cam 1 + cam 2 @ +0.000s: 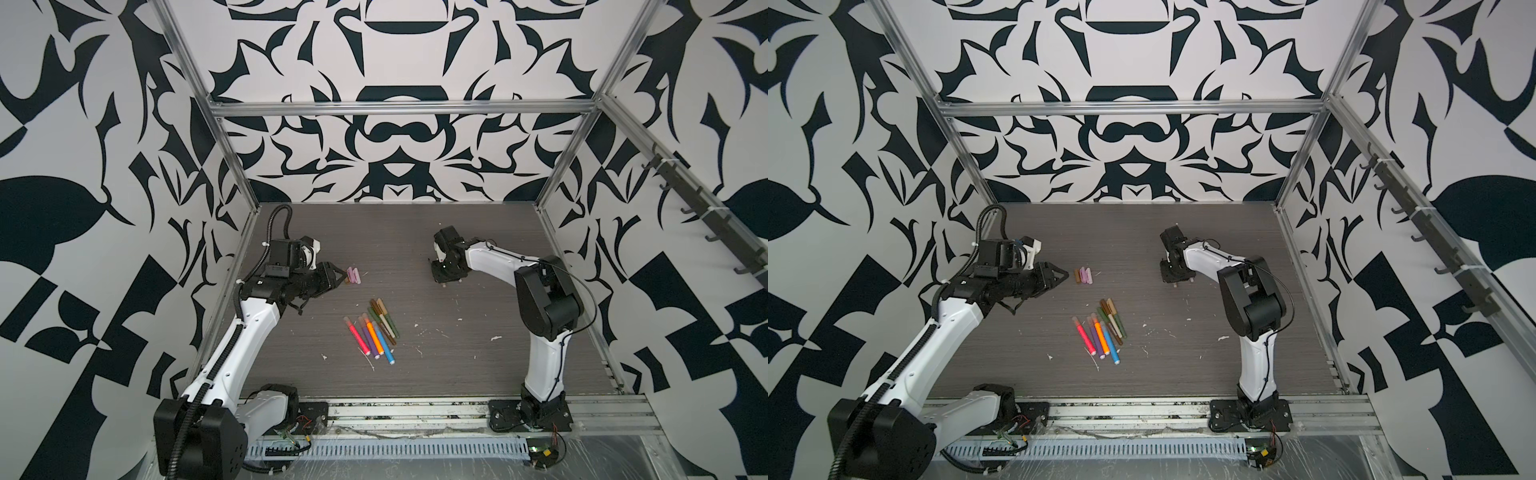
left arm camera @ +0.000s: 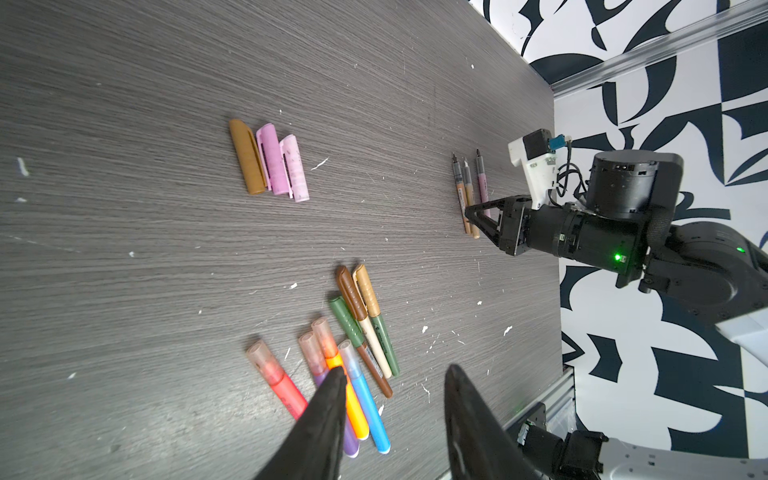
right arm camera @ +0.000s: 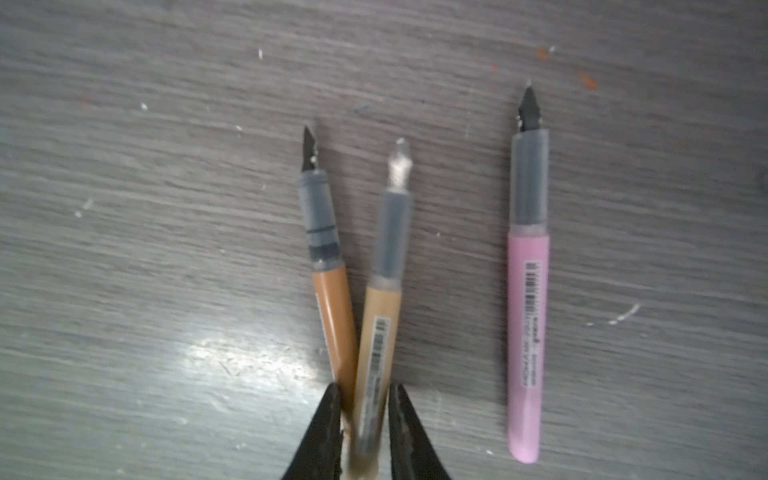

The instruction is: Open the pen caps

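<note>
Three loose pen caps lie side by side: brown (image 2: 248, 157), pink (image 2: 272, 162) and lilac (image 2: 294, 168); in both top views this row of caps (image 1: 353, 275) (image 1: 1084, 275) sits just past my left gripper (image 1: 343, 277) (image 1: 1065, 274). The left gripper (image 2: 395, 382) is open and empty above several capped pens (image 2: 353, 365) (image 1: 374, 332). Three uncapped pens lie under the right arm: brown (image 3: 332, 307), tan (image 3: 380, 332), pink (image 3: 528, 332). My right gripper (image 3: 363, 395) (image 1: 444, 282) points down, its jaws part open around the rear ends of the tan and brown pens.
White flecks dot the dark wood-grain table (image 1: 457, 357). Patterned walls and an aluminium frame (image 1: 552, 187) close in the back and sides. A metal rail (image 1: 415, 411) with both arm bases runs along the front edge.
</note>
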Robot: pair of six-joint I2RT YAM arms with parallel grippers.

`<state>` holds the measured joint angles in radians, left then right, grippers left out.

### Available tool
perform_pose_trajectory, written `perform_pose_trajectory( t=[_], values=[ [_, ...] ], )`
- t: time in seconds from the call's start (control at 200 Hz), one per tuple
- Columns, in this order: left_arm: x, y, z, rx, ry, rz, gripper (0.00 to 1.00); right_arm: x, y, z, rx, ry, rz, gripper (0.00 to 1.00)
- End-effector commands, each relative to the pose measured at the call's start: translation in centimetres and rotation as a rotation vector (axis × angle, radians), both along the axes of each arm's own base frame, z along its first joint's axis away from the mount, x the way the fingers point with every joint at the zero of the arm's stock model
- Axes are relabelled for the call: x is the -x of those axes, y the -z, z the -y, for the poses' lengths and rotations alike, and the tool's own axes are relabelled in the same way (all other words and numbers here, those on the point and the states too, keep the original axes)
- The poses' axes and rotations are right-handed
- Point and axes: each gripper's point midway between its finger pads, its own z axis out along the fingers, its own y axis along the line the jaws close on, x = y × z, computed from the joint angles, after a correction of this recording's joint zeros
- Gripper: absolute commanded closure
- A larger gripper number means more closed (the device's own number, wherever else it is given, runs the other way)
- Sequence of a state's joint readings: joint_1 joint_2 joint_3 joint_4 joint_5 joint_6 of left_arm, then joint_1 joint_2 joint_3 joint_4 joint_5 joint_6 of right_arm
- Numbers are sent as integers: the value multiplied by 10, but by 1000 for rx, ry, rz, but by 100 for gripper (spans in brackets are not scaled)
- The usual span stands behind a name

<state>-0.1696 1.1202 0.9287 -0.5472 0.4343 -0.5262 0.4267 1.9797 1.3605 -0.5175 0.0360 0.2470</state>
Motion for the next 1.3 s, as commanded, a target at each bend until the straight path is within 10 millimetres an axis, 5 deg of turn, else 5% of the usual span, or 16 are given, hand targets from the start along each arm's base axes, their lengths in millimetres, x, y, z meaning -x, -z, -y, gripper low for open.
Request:
perform_pose_trajectory(
  t=[0.0, 0.18, 0.47, 0.82, 1.295],
  values=[
    [7, 5, 0, -1, 14, -21, 58, -8, -23, 7, 35, 14, 49, 77],
    [8, 5, 1, 3, 17, -24, 58, -7, -31, 7, 27, 11, 62, 73],
    [8, 6, 2, 6, 20, -28, 58, -14, -50, 17, 54, 14, 104, 44],
    [8, 6, 3, 12, 23, -28, 58, -38, -31, 50, -29, 90, -13, 51],
    [8, 6, 3, 14, 25, -28, 58, -34, -9, 46, -33, 68, -70, 67]
  ],
)
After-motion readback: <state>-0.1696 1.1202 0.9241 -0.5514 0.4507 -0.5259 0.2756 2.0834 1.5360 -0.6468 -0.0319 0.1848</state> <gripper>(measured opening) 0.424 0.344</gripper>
